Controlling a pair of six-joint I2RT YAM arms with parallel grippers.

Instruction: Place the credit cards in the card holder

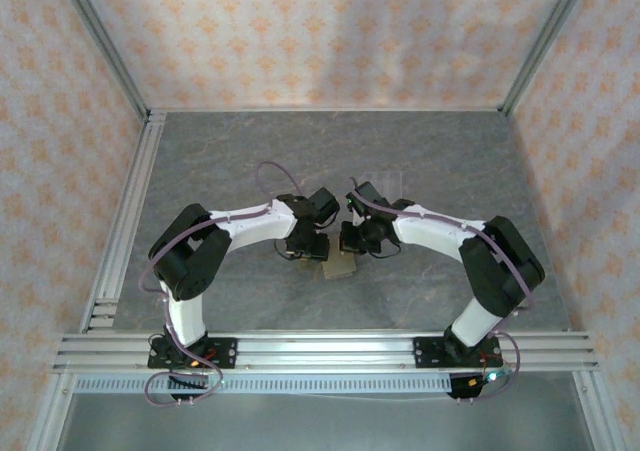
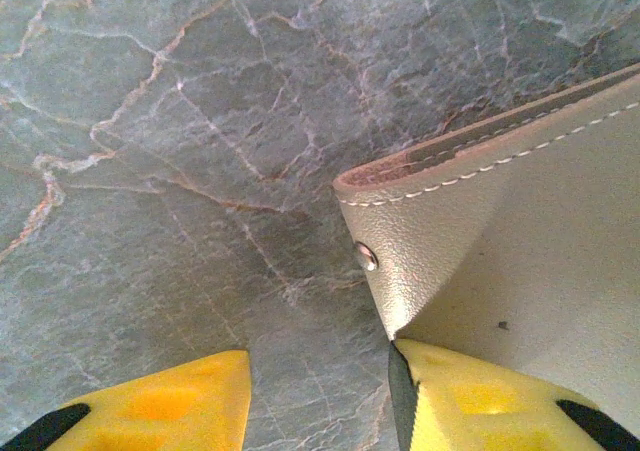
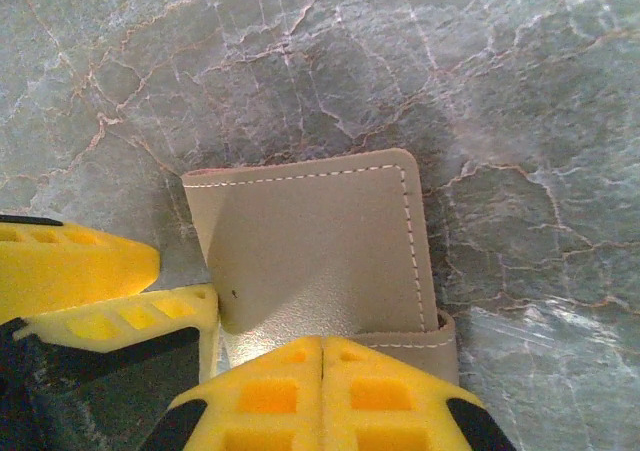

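The card holder (image 1: 338,267), an olive-tan wallet, lies folded shut on the grey stone-patterned table between both grippers. Its stitched cover (image 3: 315,241) faces up, and a small metal stud (image 2: 367,256) sits near its corner. My right gripper (image 3: 322,356) is shut, its yellow fingertips pressed together over the wallet's middle with nothing visible between them. My left gripper (image 2: 320,371) is open beside the wallet, bare table showing in its gap. Its right finger (image 2: 480,401) touches the wallet's left edge. The credit cards are out of view.
Both arms bend inward and meet at mid-table (image 1: 330,236). A faint clear plastic piece (image 1: 385,184) stands just behind the right wrist. Aluminium rails (image 1: 130,211) run along the left side and near edge, and patterned walls close in the table.
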